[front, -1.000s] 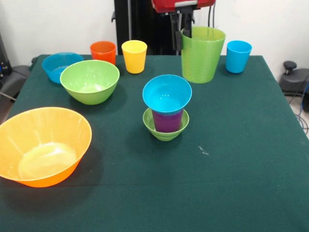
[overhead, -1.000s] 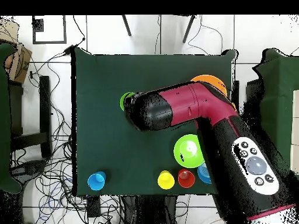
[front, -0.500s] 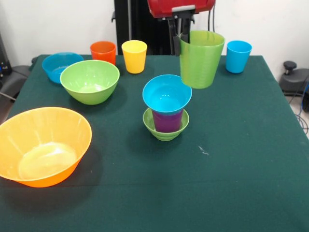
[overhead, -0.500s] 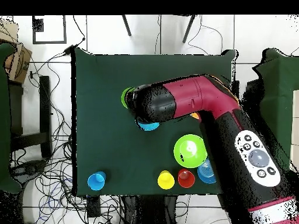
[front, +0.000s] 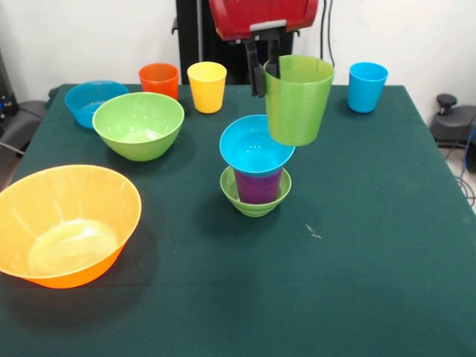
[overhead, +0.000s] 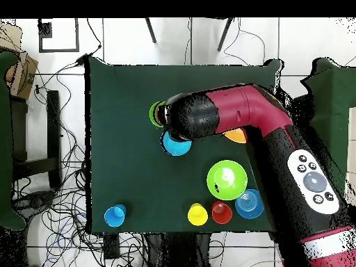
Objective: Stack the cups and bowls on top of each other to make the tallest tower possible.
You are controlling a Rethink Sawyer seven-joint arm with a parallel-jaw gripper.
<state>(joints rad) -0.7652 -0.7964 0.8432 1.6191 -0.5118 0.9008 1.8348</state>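
Stack [front: 256, 172] at table centre: small green bowl, purple cup, blue bowl on top. Just behind and above it, gripper [front: 264, 68] pinches the green cup [front: 297, 99] by its rim (thin glossy plastic, probably light and slippery).

Red-black arm [overhead: 236, 125] over green table [overhead: 118, 139], covering orange bowl [overhead: 238, 136], cups along bottom edge

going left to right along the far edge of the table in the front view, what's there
Medium blue plastic bowl → orange plastic cup → yellow plastic cup → light blue plastic cup. The green plastic cup held in the air by the gripper is left out, since it is off the table.
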